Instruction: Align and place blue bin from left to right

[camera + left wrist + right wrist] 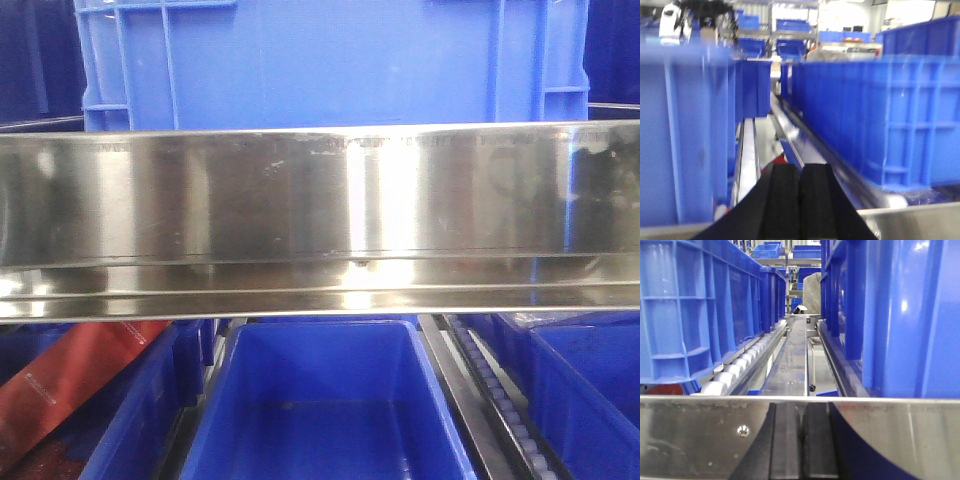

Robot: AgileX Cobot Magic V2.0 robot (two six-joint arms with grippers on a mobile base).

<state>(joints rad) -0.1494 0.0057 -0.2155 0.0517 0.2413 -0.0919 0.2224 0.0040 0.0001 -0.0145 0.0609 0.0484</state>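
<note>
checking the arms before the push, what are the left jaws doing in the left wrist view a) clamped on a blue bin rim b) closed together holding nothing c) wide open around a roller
b: the left gripper shows its black jaws pressed together with nothing between them.

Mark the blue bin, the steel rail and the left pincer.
blue bin (330, 65): front view, flat front wall.
steel rail (320, 190): front view, its shiny face.
left pincer (800, 200): left wrist view, seam between the black fingers.
</note>
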